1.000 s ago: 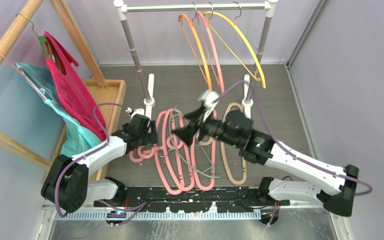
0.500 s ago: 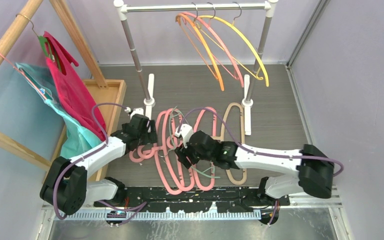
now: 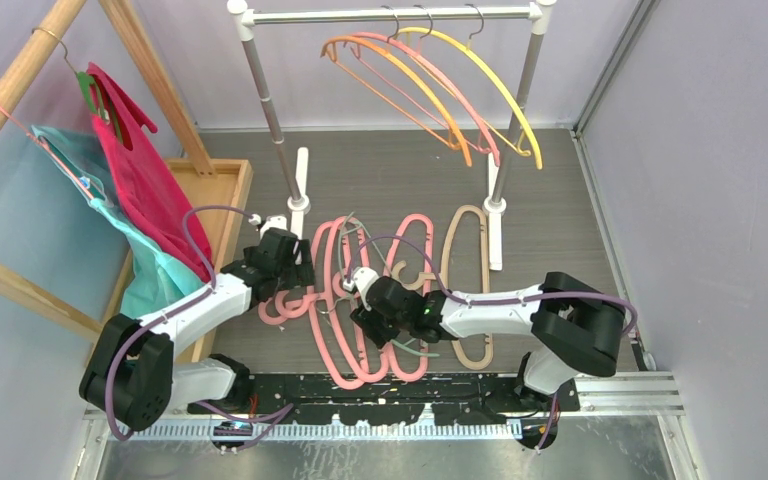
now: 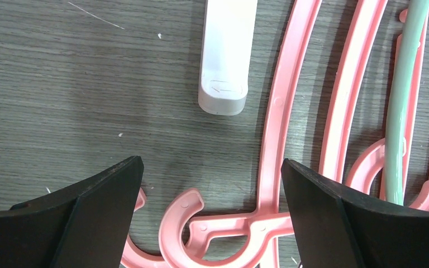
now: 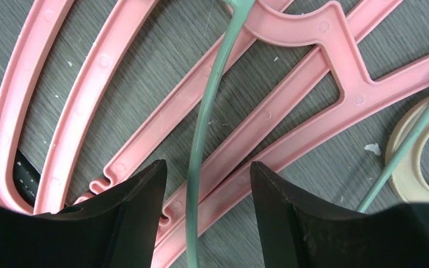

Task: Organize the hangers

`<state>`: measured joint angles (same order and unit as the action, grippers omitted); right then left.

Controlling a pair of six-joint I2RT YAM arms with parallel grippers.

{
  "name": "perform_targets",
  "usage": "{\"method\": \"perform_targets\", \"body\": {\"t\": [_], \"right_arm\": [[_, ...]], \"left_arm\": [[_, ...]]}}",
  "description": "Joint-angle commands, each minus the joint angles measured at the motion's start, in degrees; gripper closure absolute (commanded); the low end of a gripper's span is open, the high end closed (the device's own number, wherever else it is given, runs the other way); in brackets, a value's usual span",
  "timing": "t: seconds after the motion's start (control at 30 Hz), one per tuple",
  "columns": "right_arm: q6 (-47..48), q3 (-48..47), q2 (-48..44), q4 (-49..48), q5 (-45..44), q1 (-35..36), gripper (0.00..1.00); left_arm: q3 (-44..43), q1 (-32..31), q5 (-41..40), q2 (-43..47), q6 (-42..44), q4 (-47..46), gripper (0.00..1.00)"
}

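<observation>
Top external: right claw [image 3: 358, 305] is low on the pile of thick pink plastic hangers [image 3: 272, 318], which lie flat on the dark wood-grain table [image 3: 560, 220]. Its arm reaches in from the right. A beige plastic hanger [image 3: 486, 245] lies flat to the right of that claw, apart from the fingers. Left claw [image 3: 298, 272] is low at the left edge of the same pile, just beside the white foot [image 3: 301, 180] of the silver metal rack [image 3: 360, 15]. Well beyond both claws, three thin hangers with metal hooks [image 3: 425, 42] (orange, pink, yellow) hang tilted on the rack's top rail. Finger gap can't be read from here for either arm.

Left wrist: left claw fingers [image 4: 84, 223] are spread wide, nothing between them. On the table under the gap is the round hook end of one pink hanger. Its arms run ahead and right of the claw. The white foot is straight ahead of the gap. A grey-green rod shows beyond the right-hand finger.

Right wrist: right claw fingers [image 5: 128, 223] are spread and straddle the thin grey-green hanger [image 5: 196, 151]. The rod runs through the gap with space on both sides, no pad pressing on it. Pink hanger arms lie crossed underneath. The beige hanger's hook ring sits right of the claw, partly hidden behind the right-hand finger.
</observation>
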<state>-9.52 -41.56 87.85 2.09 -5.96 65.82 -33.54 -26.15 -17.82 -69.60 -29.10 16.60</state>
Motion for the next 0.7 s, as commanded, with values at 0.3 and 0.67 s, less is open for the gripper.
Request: {"method": "perform_targets", "body": {"t": [0.3,0.67], "right_arm": [[-3.05,1.2,0.28,-3.91,-1.95,-0.08,0.61],[-4.35,1.71,-7.03,-1.87,-5.5,-0.09,0.96]], "left_arm": [[0.02,-0.22,-1.29,2.33,-0.28,-1.3,0.02],[0.27,-0.26,-1.53,3.09,-0.53,-0.98,0.02]]}}
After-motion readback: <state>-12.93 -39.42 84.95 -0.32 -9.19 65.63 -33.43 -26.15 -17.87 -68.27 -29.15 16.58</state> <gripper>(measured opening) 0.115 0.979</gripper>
